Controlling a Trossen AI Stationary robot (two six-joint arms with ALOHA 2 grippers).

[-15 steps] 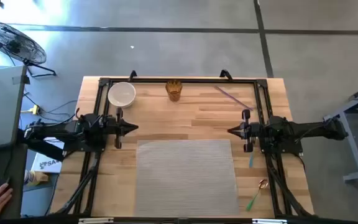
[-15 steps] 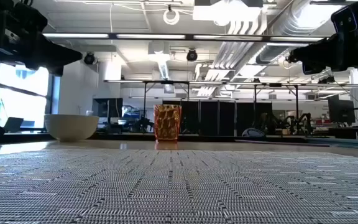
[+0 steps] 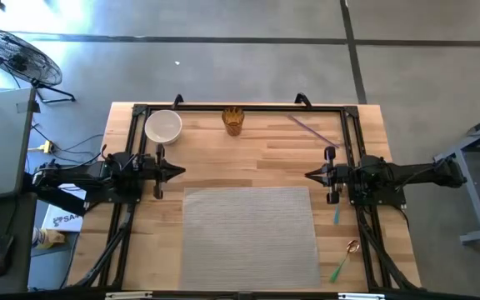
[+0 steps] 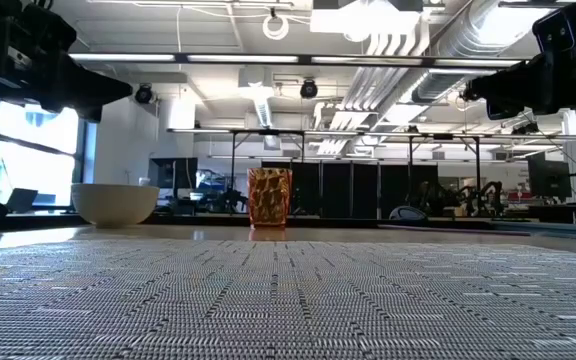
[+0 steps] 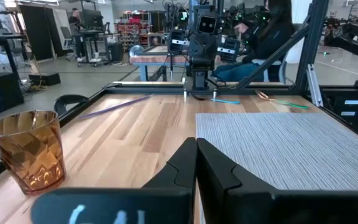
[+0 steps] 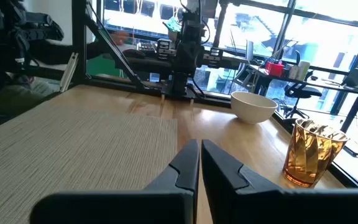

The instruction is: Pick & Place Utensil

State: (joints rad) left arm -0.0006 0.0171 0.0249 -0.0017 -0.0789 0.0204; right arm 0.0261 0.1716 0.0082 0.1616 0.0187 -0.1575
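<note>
Several utensils lie on the wooden table: a purple one (image 3: pixel 311 129) at the far right, a blue one (image 3: pixel 337 217) by the right arm, and a spoon with a gold bowl and green handle (image 3: pixel 344 260) at the near right. My left gripper (image 3: pixel 180 172) is shut and empty, raised at the table's left. My right gripper (image 3: pixel 309 175) is shut and empty, raised at the table's right. Both point toward the middle, over the far edge of the grey placemat (image 3: pixel 248 237). The fingers show shut in the left wrist view (image 5: pixel 196 155) and the right wrist view (image 6: pixel 200 155).
A white bowl (image 3: pixel 163 127) stands at the far left and an amber tumbler (image 3: pixel 233 120) at the far middle. A black frame (image 3: pixel 240 108) runs around the table. A desk and a fan (image 3: pixel 19 54) stand left of the table.
A person's hand at the near left, beside the table, has gone out of view. Both arms have kept still.
</note>
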